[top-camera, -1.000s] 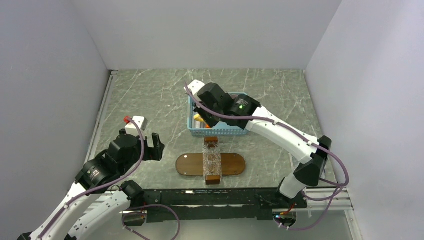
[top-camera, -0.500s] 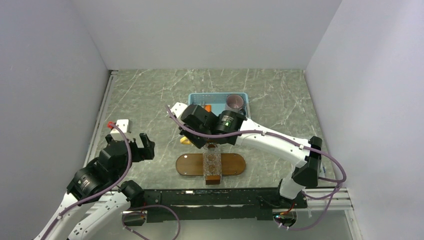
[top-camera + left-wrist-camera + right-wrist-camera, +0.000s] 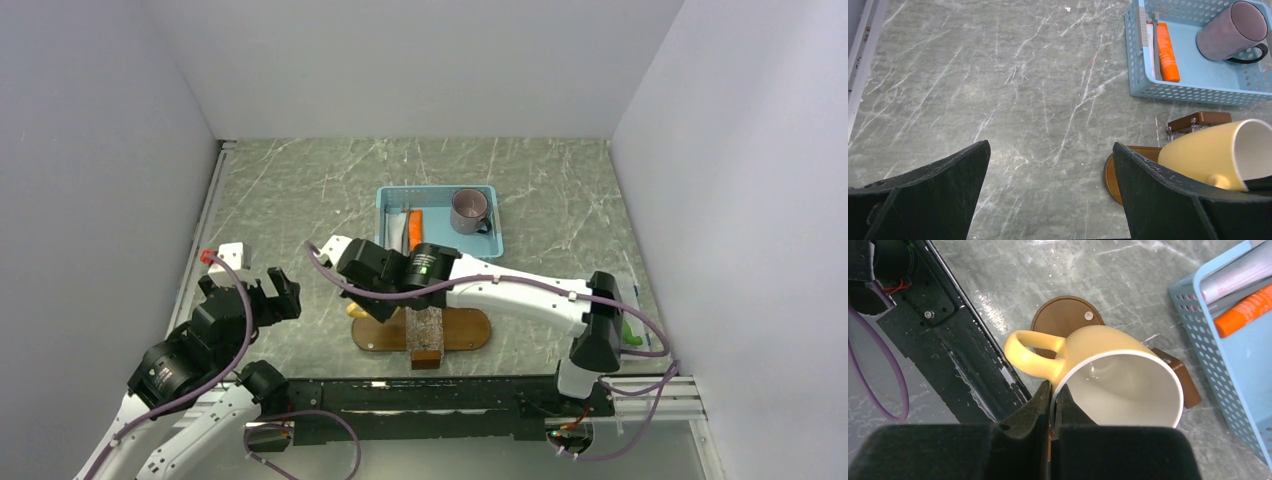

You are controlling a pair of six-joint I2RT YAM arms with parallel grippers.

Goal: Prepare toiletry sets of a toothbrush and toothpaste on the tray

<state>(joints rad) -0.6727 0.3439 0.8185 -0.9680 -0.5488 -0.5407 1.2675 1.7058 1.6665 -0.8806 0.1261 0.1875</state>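
1. Since the earlier frame the right arm has come out of the basket [image 3: 437,189] and swung toward the near left, carrying a yellow mug [image 3: 358,309]. The left arm has shifted slightly to the left.
2. The right gripper [image 3: 1050,390] is clamped on the yellow mug's [image 3: 1108,355] rim just beside the handle, one finger inside and one outside. The mug is tilted on its side, its mouth facing the wrist camera.
3. The mug hangs over the left rounded end of the tray [image 3: 465,328]. It does not touch the tray [image 3: 1068,315].
4. The left gripper [image 3: 1048,150] is released, its jaws spread wide over bare desk [image 3: 300,200] with nothing between them. It stands left of the tray, well apart from it.
5. The tray lies near the desk's near edge, its long side running along that edge. A clear plastic box [image 3: 425,330] with brown ends lies across its middle.
6. The toothbrush [image 3: 1140,27] lies in the basket [image 3: 1188,92] along its left wall, not on the tray.
7. An orange tube [image 3: 1166,52] lies in the basket's left part, parallel to a pale tube.
8. A grey-purple mug [image 3: 1230,30] sits in the basket's right part.
9. The basket stands beyond the tray, toward the middle of the desk.
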